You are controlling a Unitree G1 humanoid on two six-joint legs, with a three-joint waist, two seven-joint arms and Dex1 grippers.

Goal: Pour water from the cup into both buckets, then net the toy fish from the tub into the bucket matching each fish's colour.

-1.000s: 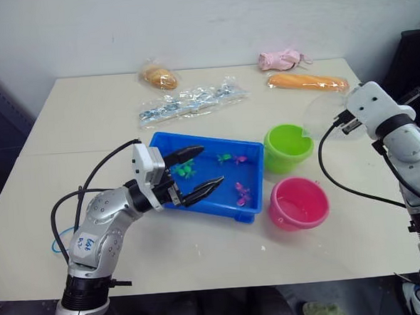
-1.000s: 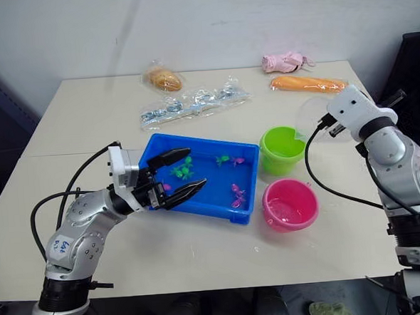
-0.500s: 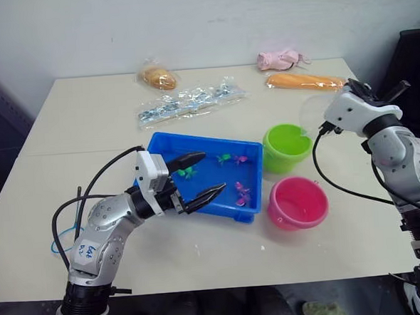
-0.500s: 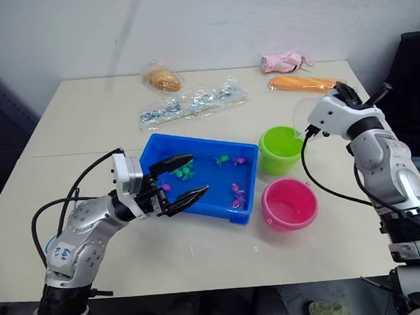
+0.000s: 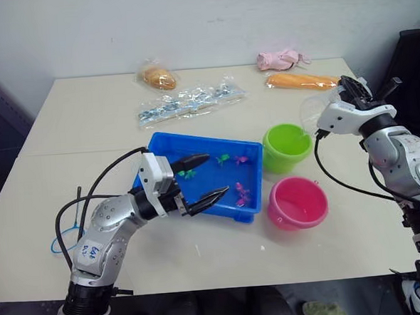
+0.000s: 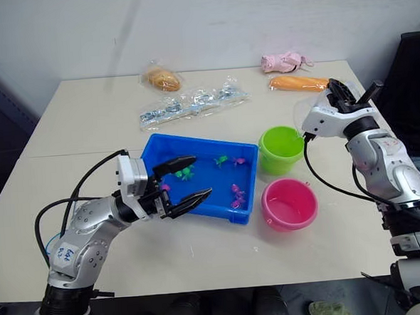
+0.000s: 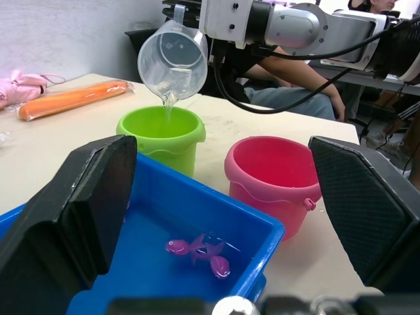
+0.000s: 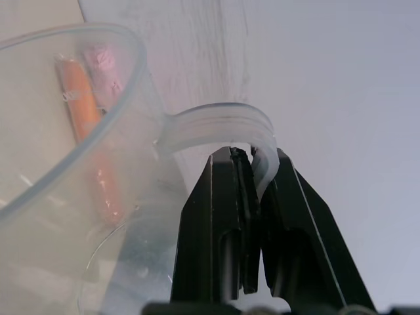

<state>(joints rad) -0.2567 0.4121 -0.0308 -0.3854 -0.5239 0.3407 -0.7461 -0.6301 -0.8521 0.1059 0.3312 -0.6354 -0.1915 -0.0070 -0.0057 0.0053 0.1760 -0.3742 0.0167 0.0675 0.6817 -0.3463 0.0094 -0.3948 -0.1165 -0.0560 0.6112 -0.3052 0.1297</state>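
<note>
Right now, clear cup (image 7: 173, 60) tipped above the lime green bucket (image 5: 287, 146), a thin stream of water falling from its pour lip into that bucket. Held by its curved handle, pinched between the two black fingers (image 8: 223, 223) of the right gripper (image 8: 252, 172), clamped tight on the handle loop. Cup and gripper hanging over the right side of the table (image 5: 86, 115), just right of and above the green bucket's rim.

Hot pink bucket (image 5: 297, 202) standing nearer, just beside the green one, a little water glinting inside. Both upright, just right of the blue tub (image 5: 252, 201).

Tub lying at mid-table, shallow water in it, with green fish (image 5: 187, 174) toward its left part and pink fish (image 5: 241, 194) toward the right, another small pair (image 5: 231, 157) near the far wall. Exact count hard to tell.

Left gripper (image 5: 205, 178) spread wide over the tub's near-left part, one finger over the water, the other near the near rim, nothing between them.

Net hoop (image 5: 64, 241), blue-rimmed, peeking out on the table at near left behind the left arm, mostly hidden.

Farther back: a long clear packet of wrapped items (image 5: 191, 101), a bagged bun (image 5: 158, 77), a bagged orange carrot-like thing (image 5: 301, 81) and a pink soft item (image 5: 279, 59) along the far edge.

A person's arm (image 7: 298, 82) resting beyond the table, seen in the left wrist view.
</note>
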